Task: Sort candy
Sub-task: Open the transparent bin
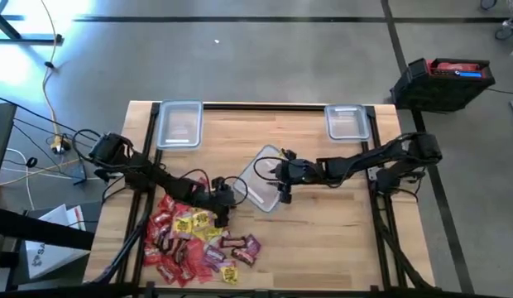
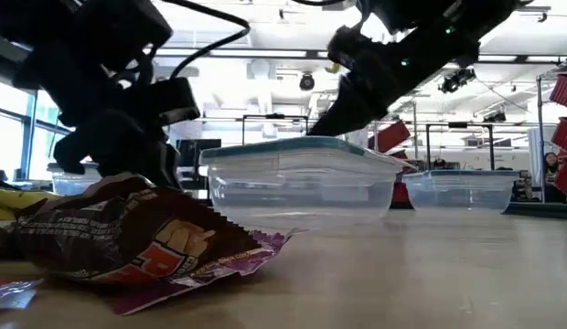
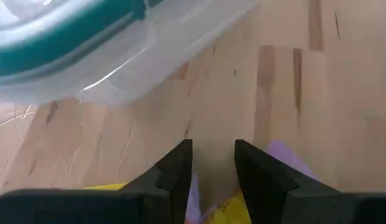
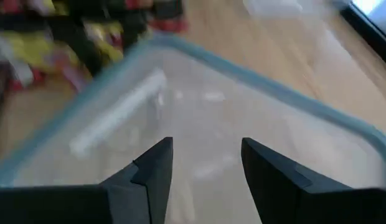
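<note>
Candy [image 1: 194,240] all piled on tabletop [image 1: 323,232], none sorted. Left end effector [image 1: 221,209] narrowly open, empty at pile edge. Right end effector [image 1: 283,192] parted, empty over container [image 1: 263,178].

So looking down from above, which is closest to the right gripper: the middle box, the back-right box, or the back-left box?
From the right gripper:
1. Middle box, right beside it.
2. Back-right box, at the far edge.
3. Back-left box, across the table.

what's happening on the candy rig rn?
Candy sorting. The left gripper is at the top edge of the candy pile, jaws open, holding nothing. The right gripper hovers over the middle clear container, jaws open and empty. Two more containers sit along the far edge.
</note>
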`<action>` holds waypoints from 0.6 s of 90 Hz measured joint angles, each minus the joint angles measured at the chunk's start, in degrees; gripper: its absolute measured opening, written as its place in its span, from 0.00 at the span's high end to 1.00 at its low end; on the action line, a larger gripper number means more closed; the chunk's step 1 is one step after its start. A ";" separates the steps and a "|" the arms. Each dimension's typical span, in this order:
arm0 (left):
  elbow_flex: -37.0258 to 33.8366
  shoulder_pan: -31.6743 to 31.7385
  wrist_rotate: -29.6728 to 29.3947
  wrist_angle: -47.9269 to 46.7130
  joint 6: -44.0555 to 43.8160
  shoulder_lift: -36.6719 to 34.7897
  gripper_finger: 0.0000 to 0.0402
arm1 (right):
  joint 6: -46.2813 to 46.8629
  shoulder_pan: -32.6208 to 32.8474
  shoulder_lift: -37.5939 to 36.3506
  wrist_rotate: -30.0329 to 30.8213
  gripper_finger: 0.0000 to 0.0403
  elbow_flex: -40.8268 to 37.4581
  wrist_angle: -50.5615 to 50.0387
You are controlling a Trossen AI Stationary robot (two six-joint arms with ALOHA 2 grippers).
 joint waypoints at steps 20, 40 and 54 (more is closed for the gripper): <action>-7.12 1.45 0.28 15.96 0.07 0.04 0.74 | 3.30 0.00 6.13 -0.03 0.60 -0.02 9.44; -9.77 3.18 -0.21 24.90 2.90 0.09 0.74 | 4.22 -0.13 9.55 -0.44 0.60 0.02 14.45; -9.46 4.35 2.10 28.94 4.99 0.81 0.74 | 4.02 -0.48 10.32 -0.49 0.60 0.11 15.15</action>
